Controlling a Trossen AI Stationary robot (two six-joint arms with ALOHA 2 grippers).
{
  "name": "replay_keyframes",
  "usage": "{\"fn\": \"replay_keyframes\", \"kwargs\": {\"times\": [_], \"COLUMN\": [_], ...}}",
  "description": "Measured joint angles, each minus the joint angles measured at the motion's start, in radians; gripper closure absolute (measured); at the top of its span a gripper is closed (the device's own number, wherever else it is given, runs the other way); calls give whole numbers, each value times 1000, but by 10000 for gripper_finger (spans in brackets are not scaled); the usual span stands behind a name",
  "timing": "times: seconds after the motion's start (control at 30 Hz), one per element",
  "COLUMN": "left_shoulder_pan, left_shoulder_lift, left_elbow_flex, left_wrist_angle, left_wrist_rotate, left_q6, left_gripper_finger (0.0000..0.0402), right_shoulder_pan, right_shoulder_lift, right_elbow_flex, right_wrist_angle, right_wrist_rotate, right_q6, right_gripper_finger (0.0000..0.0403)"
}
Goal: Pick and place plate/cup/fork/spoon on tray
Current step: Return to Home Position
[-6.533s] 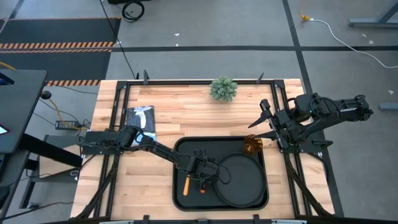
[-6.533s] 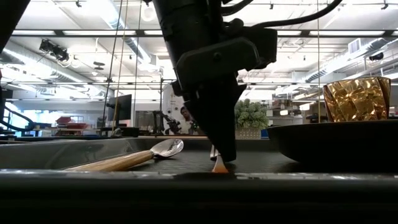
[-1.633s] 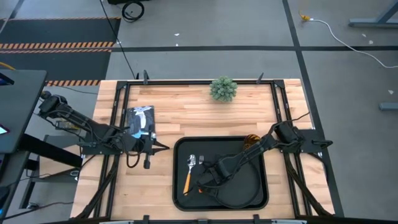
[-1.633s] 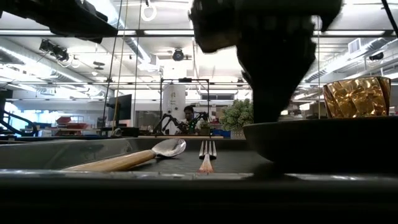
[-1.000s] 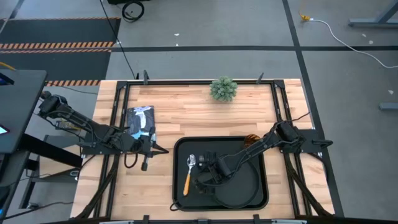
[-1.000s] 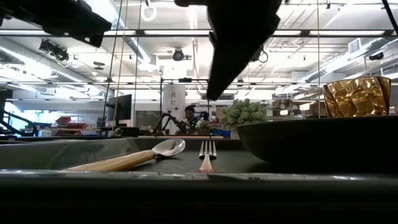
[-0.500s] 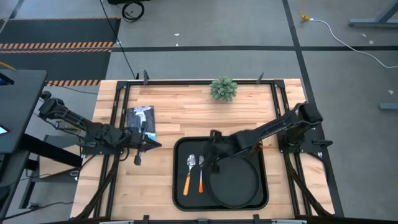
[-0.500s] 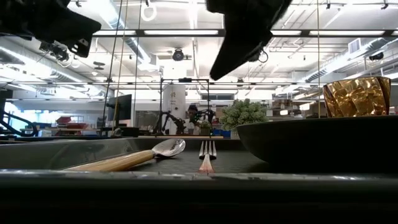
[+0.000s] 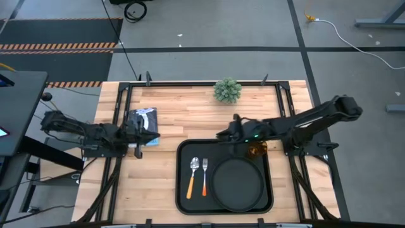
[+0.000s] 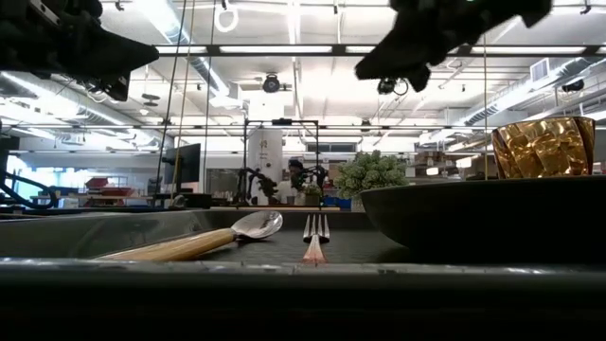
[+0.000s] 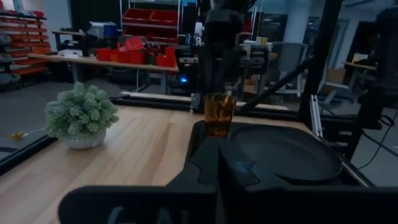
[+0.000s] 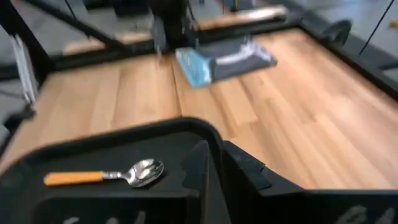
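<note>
The black tray (image 9: pixel 183 190) lies at the table's near middle. On it are the round plate (image 9: pixel 237 183), the amber cup (image 9: pixel 256 150) upright in the far right corner, and the spoon (image 9: pixel 192 176) and fork (image 9: pixel 204 176) lying side by side, handles toward the near edge. My right gripper (image 9: pixel 221 135) hangs slightly open and empty over the tray's far rim, well above it (image 10: pixel 379 66). My left gripper (image 9: pixel 150 136) is shut and empty at the table's left, pointing level toward the cup (image 11: pixel 214 115).
A small potted plant (image 9: pixel 227 90) stands at the far middle of the table. A blue and white pack (image 9: pixel 144 120) lies at the left, just beyond my left gripper. Bare wood lies between the tray and the plant and on the tray's left.
My right gripper has come down from its raised spot at the table's right and reached in, now over the tray's far rim. The fork, then under my left gripper, shows beside the spoon. My left gripper has drawn back toward the table's left edge.
</note>
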State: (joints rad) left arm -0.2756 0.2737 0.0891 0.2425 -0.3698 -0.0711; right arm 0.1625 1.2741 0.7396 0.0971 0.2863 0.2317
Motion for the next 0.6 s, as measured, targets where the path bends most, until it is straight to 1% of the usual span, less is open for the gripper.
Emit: {"fn": "replay_keyframes", "kwargs": {"times": [0.17, 0.43, 0.6], "left_shoulder_pan": [0, 0, 0], "left_shoulder_lift": [-83, -214, -275], "left_elbow_flex": [0, 0, 0], "left_wrist_angle": [-61, -136, -172], "left_wrist_rotate": [-1, -29, -30], "left_q6": [-1, 9, 16], "left_gripper_finger": [400, 398, 397], "right_shoulder_pan": [-12, -51, -93], "right_shoulder_lift": [-175, -420, -532], "right_elbow_flex": [-156, -371, -470], "right_wrist_angle": [169, 384, 441], "right_wrist_rotate": [0, 0, -23], "right_q6": [-22, -79, -68], "right_gripper_finger": [355, 355, 356]}}
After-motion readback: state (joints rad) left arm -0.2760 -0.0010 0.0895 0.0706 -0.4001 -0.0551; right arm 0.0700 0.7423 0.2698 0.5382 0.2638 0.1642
